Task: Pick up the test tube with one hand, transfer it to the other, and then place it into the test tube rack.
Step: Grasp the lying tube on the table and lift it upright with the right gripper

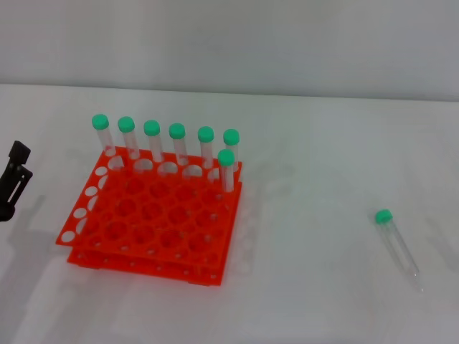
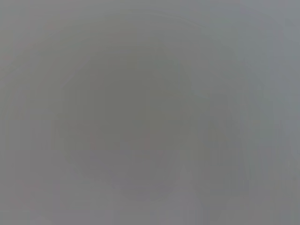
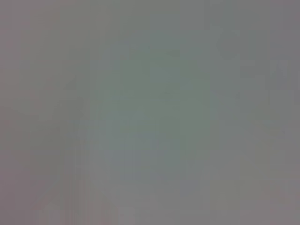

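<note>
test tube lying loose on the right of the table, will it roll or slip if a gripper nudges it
The test tube lies flat on the white table, and its round body would probably roll if nudged sideways. Its wider green cap and tapered tip may make it curve. It looks clear, empty and smooth, so likely light and somewhat slippery.

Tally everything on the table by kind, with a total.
Green-capped tubes standing in the test tube rack: 7
Loose test tube lying on the table: 1
Racks: 1
Left gripper at the table's left edge: 1
Total: 10
</note>
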